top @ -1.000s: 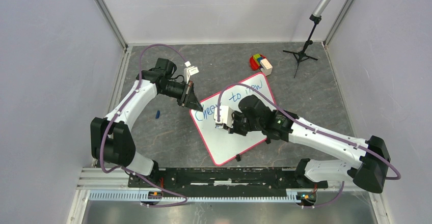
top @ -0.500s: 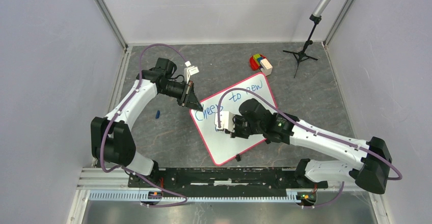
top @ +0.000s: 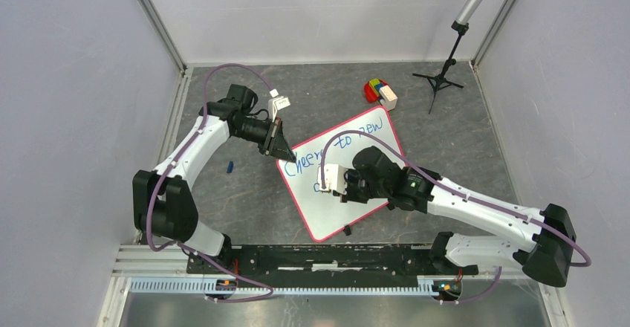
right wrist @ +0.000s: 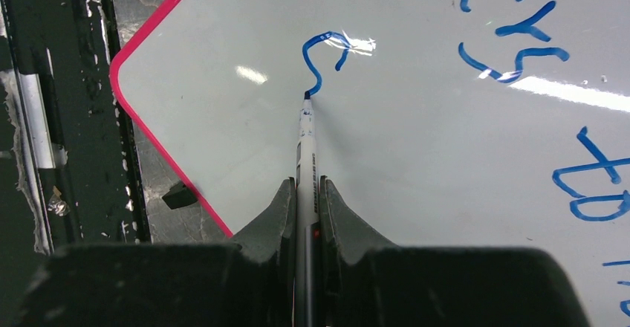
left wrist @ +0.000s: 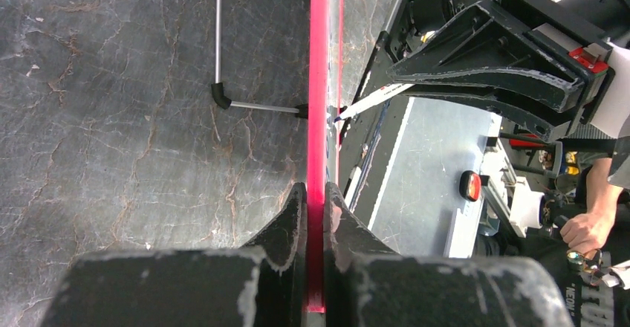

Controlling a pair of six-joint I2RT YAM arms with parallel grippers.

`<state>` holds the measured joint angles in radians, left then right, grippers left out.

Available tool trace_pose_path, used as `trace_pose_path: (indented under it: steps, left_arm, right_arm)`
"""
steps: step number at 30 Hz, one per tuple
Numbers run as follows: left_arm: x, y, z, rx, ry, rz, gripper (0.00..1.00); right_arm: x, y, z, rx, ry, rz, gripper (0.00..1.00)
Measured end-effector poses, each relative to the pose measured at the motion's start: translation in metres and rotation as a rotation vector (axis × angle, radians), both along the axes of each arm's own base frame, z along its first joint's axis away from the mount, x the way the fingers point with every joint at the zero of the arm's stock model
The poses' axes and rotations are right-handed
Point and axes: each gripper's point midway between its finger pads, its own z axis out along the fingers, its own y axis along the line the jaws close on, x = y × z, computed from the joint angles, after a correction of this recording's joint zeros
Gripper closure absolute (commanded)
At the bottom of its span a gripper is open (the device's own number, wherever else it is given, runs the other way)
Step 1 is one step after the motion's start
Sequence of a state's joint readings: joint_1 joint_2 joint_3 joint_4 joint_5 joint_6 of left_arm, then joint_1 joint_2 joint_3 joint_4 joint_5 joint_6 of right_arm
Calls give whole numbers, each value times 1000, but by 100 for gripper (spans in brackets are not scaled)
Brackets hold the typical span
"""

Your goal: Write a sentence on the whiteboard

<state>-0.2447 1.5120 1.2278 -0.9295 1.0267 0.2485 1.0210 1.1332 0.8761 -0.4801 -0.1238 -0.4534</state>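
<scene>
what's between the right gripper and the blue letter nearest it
A marker, shut in the right gripper, its tip touching that letter on the whiteboard; right wrist view.

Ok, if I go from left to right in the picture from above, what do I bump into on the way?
Small blue piece → left claw → right claw → coloured blocks → tripod.

Colourful blocks (top: 379, 91) just beyond whiteboard (top: 327, 212) corner
</scene>
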Motion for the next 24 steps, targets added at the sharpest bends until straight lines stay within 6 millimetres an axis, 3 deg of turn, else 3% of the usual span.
trace_pose_path:
  steps: [11, 24]
  left_arm:
    - [0, 0, 0, 0, -12, -8, 98]
    - [-1, 1, 0, 1, -11, -10, 98]
  right_arm:
    - [-11, 6, -10, -17, 62, 57, 100]
    - [-13, 18, 5, 11, 66, 83, 100]
